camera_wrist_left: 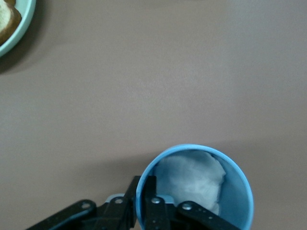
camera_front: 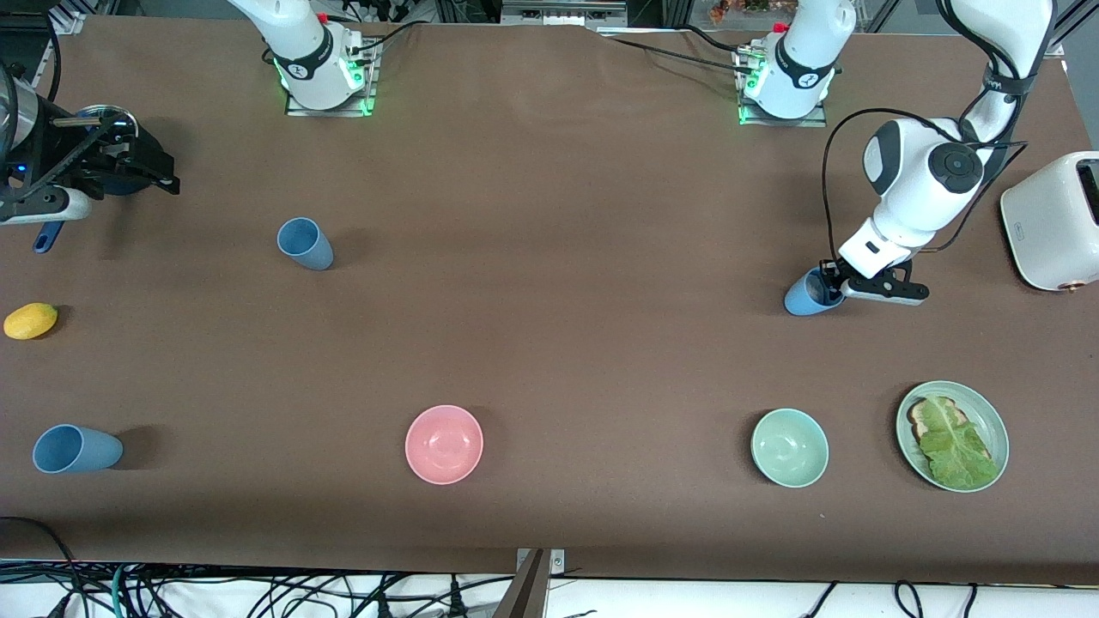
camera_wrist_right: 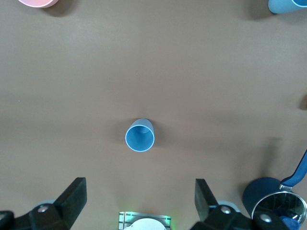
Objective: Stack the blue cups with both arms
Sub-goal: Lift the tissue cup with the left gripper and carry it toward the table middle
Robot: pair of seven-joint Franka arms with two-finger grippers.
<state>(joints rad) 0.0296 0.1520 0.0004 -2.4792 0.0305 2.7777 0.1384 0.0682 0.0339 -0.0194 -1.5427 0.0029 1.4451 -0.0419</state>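
Observation:
Three blue cups show. One blue cup is toward the left arm's end of the table, and my left gripper is shut on its rim. In the left wrist view one finger sits inside the cup and the other outside, so the left gripper pinches the wall. A second cup stands toward the right arm's side; it shows in the right wrist view. A third cup is nearer the front camera. My right gripper hangs open over that end of the table.
A pink bowl, a pale-green bowl and a green plate with toast and lettuce lie nearer the front camera. A white toaster stands at the left arm's end. A yellow fruit and a blue-handled pot are at the right arm's end.

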